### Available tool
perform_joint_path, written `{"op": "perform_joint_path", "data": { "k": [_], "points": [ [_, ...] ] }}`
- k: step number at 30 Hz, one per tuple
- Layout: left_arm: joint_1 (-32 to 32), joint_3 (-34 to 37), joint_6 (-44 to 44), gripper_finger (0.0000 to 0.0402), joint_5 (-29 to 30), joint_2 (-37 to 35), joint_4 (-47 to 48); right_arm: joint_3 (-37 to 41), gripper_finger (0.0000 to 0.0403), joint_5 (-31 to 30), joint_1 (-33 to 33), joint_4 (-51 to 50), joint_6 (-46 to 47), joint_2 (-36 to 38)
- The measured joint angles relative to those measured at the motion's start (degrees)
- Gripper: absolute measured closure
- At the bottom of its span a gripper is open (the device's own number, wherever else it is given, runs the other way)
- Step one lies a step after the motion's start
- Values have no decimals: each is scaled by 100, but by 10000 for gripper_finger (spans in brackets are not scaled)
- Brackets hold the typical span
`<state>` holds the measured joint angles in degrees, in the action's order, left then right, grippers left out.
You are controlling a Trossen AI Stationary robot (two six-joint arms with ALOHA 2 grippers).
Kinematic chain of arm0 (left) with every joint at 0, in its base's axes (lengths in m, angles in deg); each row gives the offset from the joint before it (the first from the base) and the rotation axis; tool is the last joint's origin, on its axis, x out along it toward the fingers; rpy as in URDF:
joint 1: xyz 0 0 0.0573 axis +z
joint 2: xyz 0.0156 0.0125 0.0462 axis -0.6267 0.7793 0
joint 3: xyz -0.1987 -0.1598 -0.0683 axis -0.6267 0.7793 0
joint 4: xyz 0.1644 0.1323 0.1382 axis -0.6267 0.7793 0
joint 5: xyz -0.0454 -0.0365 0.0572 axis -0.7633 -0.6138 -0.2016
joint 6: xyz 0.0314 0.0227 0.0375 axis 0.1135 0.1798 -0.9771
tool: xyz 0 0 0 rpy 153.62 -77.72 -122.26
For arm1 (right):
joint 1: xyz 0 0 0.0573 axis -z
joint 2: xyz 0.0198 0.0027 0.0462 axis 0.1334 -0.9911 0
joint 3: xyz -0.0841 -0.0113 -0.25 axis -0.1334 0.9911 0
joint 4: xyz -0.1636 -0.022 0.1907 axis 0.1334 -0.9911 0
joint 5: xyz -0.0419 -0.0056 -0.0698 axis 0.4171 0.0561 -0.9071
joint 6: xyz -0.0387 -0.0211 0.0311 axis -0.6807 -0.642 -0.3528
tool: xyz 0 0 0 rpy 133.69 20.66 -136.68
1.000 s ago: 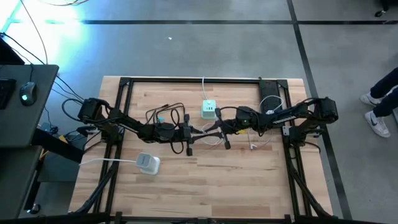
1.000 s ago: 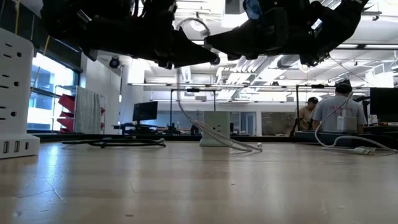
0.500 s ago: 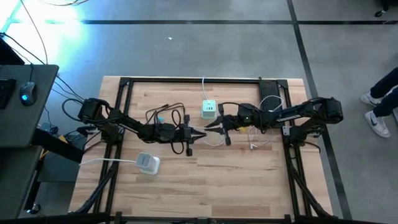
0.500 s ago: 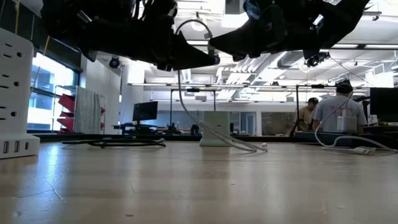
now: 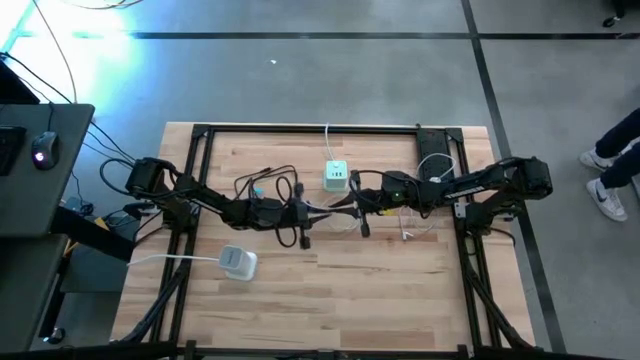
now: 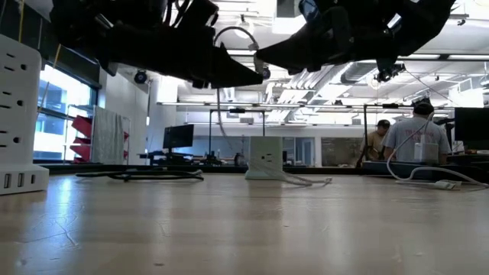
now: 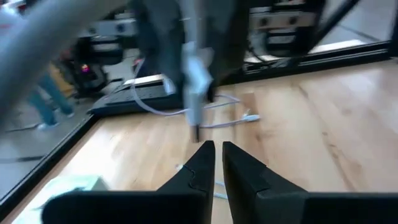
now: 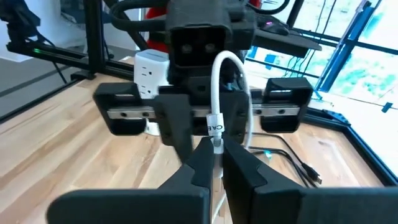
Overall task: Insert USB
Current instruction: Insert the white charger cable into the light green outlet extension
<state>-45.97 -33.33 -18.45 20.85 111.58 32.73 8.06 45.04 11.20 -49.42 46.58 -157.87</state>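
Note:
A white USB cable (image 8: pixel 216 93) arches up between my two grippers, which meet tip to tip above the table's middle. My right gripper (image 8: pixel 216 154) is shut on it. My left gripper (image 7: pixel 218 154) faces it, its fingers a narrow gap apart with nothing between them. The cable's plug (image 7: pixel 194 118) points down just beyond the left fingertips. From the arch the cable hangs to the table (image 6: pixel 221 114), and its slack lies on the wood (image 6: pixel 306 181). A pale green and white charger block (image 5: pixel 336 176) stands on the table just beyond the grippers. My right gripper pinches the white cable between its two fingers just below the cable's printed label (image 8: pixel 215 128). The fingers reach nearly level from the table's right side and lie across the cable. The held stretch is clear of the table, with the plug end pointing down.
A white power strip (image 5: pixel 238 262) lies near the table's left front. A black cable (image 5: pixel 268 183) coils behind my left arm. More white cable (image 5: pixel 432 165) lies by my right arm. A person's shoes (image 5: pixel 605 180) show beside the table's right side.
My right gripper has tipped a little at the wrist while staying where it was. The cable's slack end on the table has slid slightly toward the right edge. The arch above the grippers has stayed up.

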Motion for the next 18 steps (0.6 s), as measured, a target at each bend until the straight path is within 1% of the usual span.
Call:
{"op": "perform_joint_path", "data": {
  "k": [2, 6, 8, 12, 18],
  "points": [
    [-2, 0, -1, 365, 100, 0, -25, -1, 402, 0, 0, 0, 18, 0],
    [2, 0, 2, 332, 699, 0, -91, 0, 402, -3, -17, -2, 38, 0],
    [2, 0, 35, 319, 888, 0, -132, 0, 402, -4, -20, -2, 38, 0],
    [-4, 0, 91, 302, 891, 0, -235, 0, 403, -2, -20, 19, 38, -2],
    [-6, -7, -42, 298, 559, -3, -242, 4, 403, -280, -20, 1, -2, -4]
  ]
}}
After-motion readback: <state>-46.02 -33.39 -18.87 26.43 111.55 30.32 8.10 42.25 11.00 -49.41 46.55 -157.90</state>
